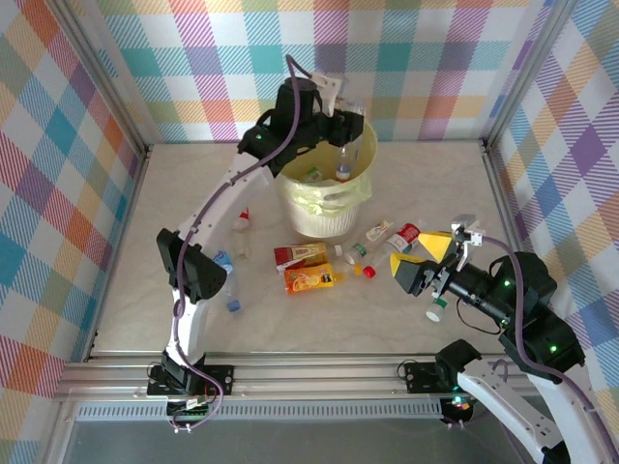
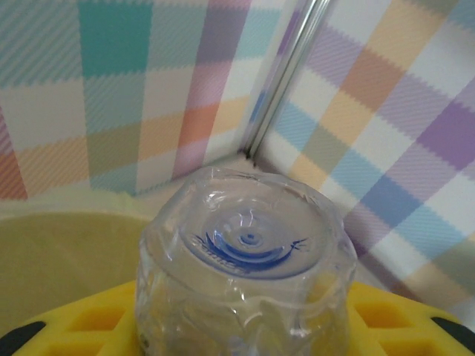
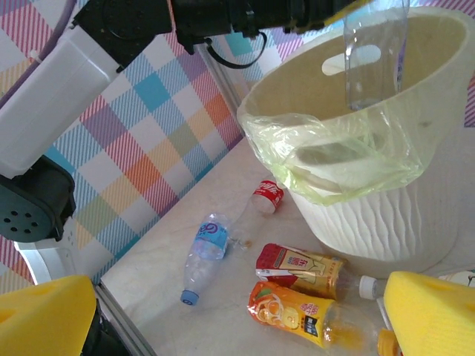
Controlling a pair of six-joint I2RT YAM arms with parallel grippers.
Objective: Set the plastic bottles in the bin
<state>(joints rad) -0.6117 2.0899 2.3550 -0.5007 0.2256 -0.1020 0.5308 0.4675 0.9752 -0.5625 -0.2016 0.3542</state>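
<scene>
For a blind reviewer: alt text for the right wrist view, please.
A clear bottle hangs over the lined bin, held by the left arm. Blue-, red- and orange-labelled bottles lie on the table beside it, beyond the right end effector's open fingers.

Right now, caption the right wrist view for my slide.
Clear bottle poised over the lined bin; a blue-label bottle and orange-label bottle lie on the table beside it.

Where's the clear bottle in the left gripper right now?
The clear bottle hangs in the left gripper over the mouth of the bin, at the far centre of the top view, not yet released.
</scene>
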